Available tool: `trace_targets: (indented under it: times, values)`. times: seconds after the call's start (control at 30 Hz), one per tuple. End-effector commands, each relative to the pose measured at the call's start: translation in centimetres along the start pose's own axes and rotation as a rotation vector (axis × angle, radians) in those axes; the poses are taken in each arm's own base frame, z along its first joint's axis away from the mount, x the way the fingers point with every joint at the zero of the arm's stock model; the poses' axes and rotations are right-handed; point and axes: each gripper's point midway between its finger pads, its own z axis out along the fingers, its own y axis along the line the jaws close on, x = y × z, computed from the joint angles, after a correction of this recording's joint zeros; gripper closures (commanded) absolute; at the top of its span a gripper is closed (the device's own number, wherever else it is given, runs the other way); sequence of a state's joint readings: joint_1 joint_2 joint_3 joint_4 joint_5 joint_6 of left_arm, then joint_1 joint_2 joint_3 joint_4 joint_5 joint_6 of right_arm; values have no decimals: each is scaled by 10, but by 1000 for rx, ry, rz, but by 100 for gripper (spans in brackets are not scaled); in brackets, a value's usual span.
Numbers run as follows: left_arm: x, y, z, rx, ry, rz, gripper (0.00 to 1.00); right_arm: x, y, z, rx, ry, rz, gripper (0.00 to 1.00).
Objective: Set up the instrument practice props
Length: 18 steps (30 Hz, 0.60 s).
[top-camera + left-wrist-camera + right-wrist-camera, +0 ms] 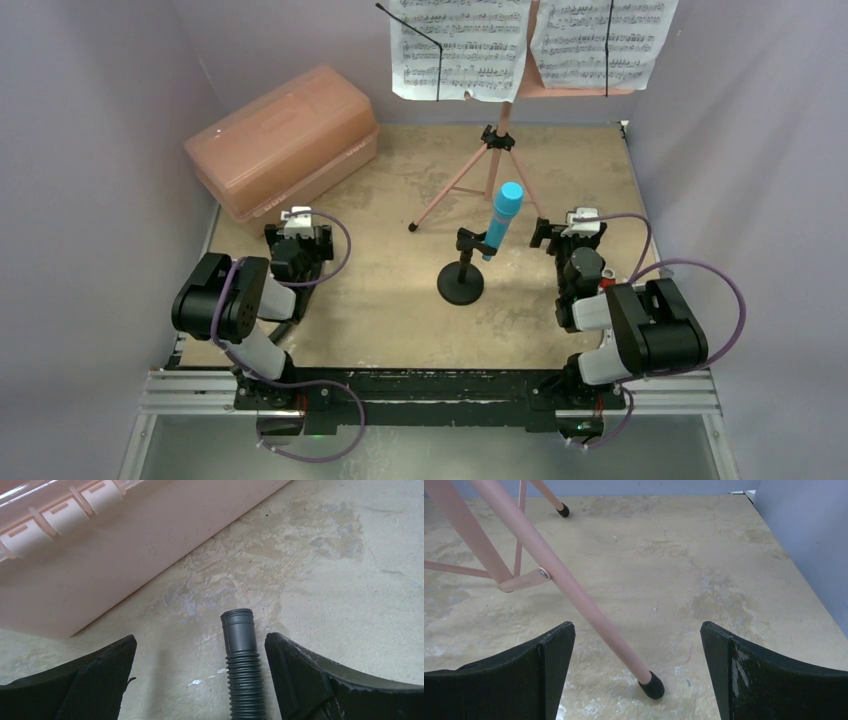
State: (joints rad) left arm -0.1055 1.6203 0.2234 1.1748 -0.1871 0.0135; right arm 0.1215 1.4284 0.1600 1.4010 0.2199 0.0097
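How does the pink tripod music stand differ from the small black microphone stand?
The pink tripod music stand rests on splayed legs; the small black microphone stand sits on a round base. The music stand rises far higher than the microphone stand. The music stand carries two white sheet-music pages; the microphone stand holds a tilted cyan toy microphone. Both stand upright.

Lilac-grey walls (90,90) enclose three sides; tabletop (380,310) beige, worn, stained; aluminium rail (195,395) along near edge.

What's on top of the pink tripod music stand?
Two white sheet-music pages, held by thin black wires. They cover nearly all of the stand's pink tray.
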Motion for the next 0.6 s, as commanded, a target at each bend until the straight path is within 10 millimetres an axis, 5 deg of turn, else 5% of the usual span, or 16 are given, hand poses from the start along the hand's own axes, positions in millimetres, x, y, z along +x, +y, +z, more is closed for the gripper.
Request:
trace_targets:
  times: [0.0, 0.13, 0.57]
  values:
    - [-28, 3, 15, -12, -90, -25, 0, -25, 6, 23, -61, -97, -30, 2]
    - [-26, 8, 16, -39, -86, -27, 1, -12, 2, 32, -41, -47, -26, 2]
    - [-28, 8, 16, -43, -93, -29, 1, -16, -2, 34, -25, -69, -18, 2]
